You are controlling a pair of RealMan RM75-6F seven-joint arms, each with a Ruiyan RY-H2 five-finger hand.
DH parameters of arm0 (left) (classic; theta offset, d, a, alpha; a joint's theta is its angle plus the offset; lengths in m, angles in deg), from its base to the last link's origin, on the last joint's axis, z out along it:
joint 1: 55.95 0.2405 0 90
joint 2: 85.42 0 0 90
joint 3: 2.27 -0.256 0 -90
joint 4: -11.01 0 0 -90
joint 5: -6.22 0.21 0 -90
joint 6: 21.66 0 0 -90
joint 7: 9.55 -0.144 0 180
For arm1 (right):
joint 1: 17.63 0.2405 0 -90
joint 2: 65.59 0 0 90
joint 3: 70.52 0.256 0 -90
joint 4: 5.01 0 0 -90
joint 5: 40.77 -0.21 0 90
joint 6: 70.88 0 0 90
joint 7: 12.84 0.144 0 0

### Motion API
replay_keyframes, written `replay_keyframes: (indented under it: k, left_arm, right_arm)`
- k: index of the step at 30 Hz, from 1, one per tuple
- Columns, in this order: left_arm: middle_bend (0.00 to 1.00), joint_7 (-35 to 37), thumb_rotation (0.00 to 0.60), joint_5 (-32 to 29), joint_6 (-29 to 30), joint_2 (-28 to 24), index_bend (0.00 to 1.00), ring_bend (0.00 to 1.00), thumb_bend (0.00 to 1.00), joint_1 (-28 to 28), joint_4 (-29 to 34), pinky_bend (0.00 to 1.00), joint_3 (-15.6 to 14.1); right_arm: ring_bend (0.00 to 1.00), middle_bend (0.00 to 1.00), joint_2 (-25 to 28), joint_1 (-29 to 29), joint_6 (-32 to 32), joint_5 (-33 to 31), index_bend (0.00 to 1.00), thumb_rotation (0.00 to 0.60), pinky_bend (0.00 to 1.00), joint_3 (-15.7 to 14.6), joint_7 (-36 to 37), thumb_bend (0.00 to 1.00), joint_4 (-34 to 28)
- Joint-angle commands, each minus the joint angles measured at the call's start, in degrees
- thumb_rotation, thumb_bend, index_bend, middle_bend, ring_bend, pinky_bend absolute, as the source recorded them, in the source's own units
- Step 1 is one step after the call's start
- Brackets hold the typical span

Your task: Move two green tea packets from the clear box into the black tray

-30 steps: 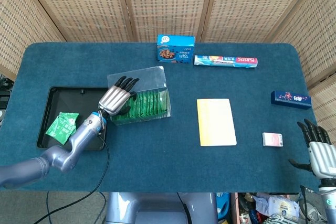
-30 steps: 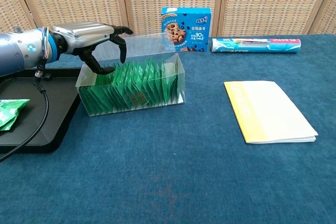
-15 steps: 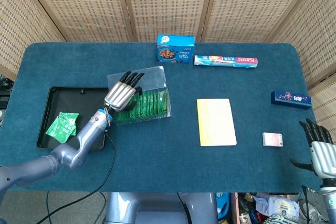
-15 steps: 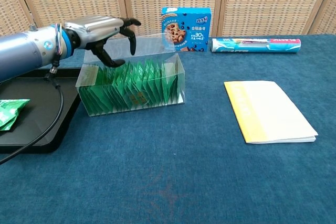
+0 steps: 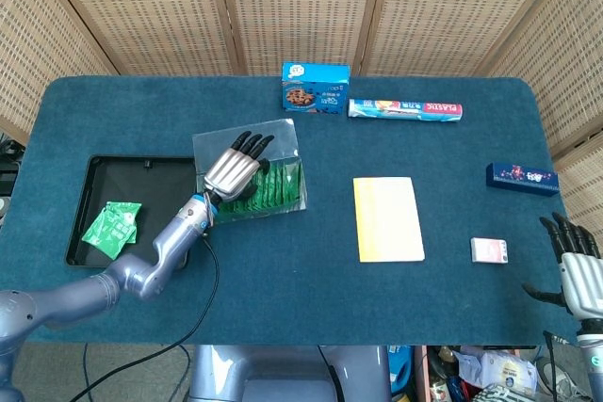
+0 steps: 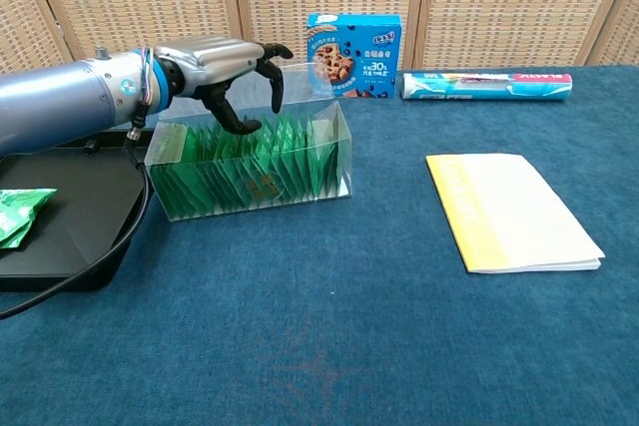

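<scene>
One green tea packet (image 5: 111, 228) already lies in the black tray (image 5: 105, 174) at the bench's left; just right of it my left hand (image 5: 236, 168) hovers over the clear box (image 6: 250, 162), fingers (image 6: 277, 85) spread and curled down (holding nothing) above the upright packets (image 6: 262, 164). Far right, my right hand (image 5: 577, 268) hangs off the bench edge, fingers apart, empty.

Woven rattan screen panels (image 5: 301, 7) behind blue felt-covered table (image 5: 283, 308) — even light, clutter on floor (image 5: 490, 369) below.

Lab setup, wicker screens (image 5: 301, 7), blue-clothed table (image 5: 311, 298)
</scene>
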Motion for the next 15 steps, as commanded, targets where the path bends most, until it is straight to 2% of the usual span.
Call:
replay_keyframes:
  k: [1,15]
  left_arm:
    - [0.00,-0.5,0.600,-0.4,-0.3,0.1,0.42,0.00,0.40,-0.2,0.0,0.00,-0.1]
    - [0.00,-1.0,0.600,-1.0,-0.5,2.5,0.42,0.00,0.40,-0.6,-2.4,0.00,-0.7]
  right_arm:
    - [0.00,0.00,-0.1,0.0,-0.1,0.0,0.00,0.600,0.00,0.0,-0.1,0.00,0.1]
    - [0.00,0.00,-0.1,0.1,-0.4,-0.3,0.00,0.600,0.00,0.1,0.2,0.00,0.3]
